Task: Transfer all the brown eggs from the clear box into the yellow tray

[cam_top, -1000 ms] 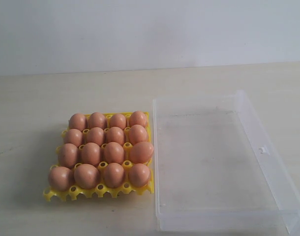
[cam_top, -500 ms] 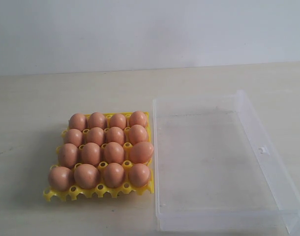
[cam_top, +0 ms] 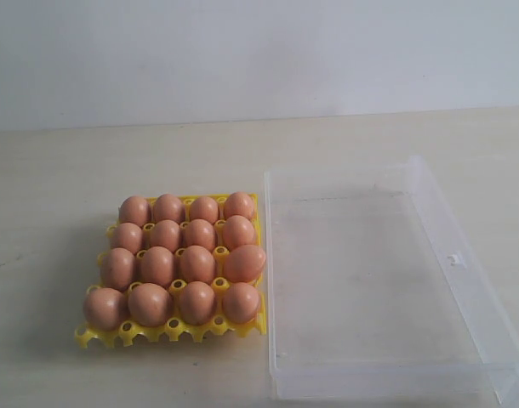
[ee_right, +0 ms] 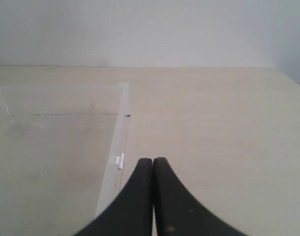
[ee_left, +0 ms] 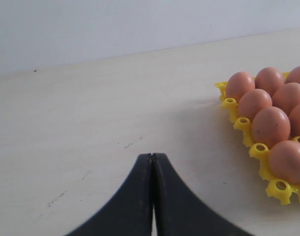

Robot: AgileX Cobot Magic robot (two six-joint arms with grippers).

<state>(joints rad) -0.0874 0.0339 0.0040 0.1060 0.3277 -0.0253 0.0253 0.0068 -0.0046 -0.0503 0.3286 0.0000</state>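
Looks done to me: all sixteen orange-brown oval eggs (cam_top: 176,259) sit cupped in the bright yellow plastic tray (cam_top: 170,330), the shallow clear plastic box (cam_top: 370,289) right beside it is empty, so the left pincer (ee_left: 152,157) and right pincer (ee_right: 153,161) hang pressed together, holding nothing.

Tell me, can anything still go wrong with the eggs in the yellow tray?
Maybe. One brown egg, at the edge of the yellow tray nearest the box, lies tipped sideways instead of upright like the others, so a bump might roll it out. The clear box sits close beside the tray, so pushing the box could jostle the tray. The left gripper is shut and not far from the tray's corner. A careless swing could hit the eggs.
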